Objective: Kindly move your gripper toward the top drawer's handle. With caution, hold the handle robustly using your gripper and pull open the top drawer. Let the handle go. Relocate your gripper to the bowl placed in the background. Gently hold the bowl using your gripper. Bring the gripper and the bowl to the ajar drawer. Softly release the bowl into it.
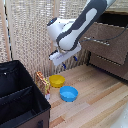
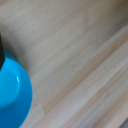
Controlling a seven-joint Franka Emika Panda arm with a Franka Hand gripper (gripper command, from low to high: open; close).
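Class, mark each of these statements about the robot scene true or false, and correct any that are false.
1. The yellow bowl sits on the wooden floor beside the blue bowl. True.
2. The gripper is holding the yellow bowl. False: it hangs above the bowls, with nothing held.
3. The top drawer is pulled out of the dresser. True.
4. The yellow bowl lies inside the drawer. False: it is on the floor.
5. The wrist view shows part of the blue bowl. True.
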